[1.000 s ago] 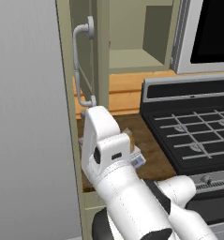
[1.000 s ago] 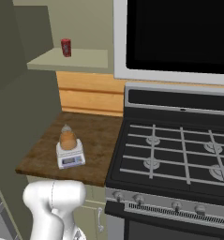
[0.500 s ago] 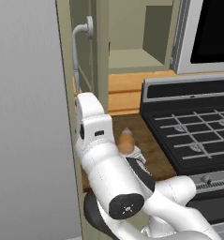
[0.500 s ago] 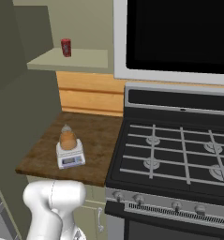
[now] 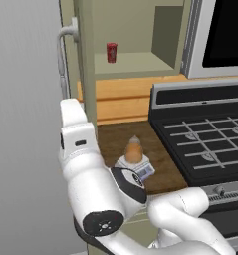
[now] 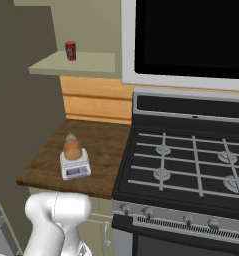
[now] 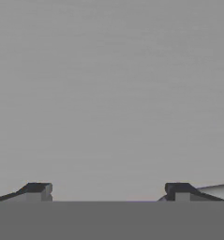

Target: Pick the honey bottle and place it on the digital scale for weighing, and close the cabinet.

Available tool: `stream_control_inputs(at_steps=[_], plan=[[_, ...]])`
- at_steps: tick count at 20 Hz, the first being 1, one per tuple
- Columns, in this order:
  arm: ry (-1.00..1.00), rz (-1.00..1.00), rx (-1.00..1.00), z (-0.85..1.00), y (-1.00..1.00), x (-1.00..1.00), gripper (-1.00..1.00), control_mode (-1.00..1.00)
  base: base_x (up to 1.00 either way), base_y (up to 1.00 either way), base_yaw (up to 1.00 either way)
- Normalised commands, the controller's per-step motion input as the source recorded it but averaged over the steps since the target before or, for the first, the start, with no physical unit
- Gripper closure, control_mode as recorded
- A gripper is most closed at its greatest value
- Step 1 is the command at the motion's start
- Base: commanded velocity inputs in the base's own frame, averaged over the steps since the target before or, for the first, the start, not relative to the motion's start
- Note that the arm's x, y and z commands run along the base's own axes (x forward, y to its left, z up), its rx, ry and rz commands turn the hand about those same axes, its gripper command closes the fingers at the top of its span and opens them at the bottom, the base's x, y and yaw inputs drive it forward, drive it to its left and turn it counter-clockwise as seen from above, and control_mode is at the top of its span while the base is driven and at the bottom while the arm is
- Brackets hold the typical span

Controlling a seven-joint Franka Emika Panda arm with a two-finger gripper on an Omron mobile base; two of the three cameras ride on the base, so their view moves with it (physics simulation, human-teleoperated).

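Olive-beige panelled cabinet door (image 5: 26,124) is standing open at the left, its curved light grey bar handle (image 5: 64,55) showing at its edge. The tool (image 7: 108,192), fingers spread and holding nothing, is facing a flat grey face, probably the fridge. Pushing the door should swing it shut. Rightward, the amber beehive-shaped honey bottle (image 6: 72,147) is sitting on the white-grey digital scale (image 6: 75,166), near the brown wooden surface's (image 6: 103,150) front edge.

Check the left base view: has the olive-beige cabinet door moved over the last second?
Yes. The olive-beige panelled cabinet door has swung left, away from the black stove; the red can on the shelf is now uncovered.
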Motion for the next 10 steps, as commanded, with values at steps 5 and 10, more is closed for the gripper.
stream_control_inputs(at_steps=[5, 10], plan=[[0.01, 0.0, 0.1, 0.0, -0.69, 0.92, -1.0, -1.0, 0.0, 0.0, 0.0], [0.0, 0.0, 0.21, 0.0, -1.0, 0.73, -1.0, -1.0, 0.0, 0.0, 0.0]])
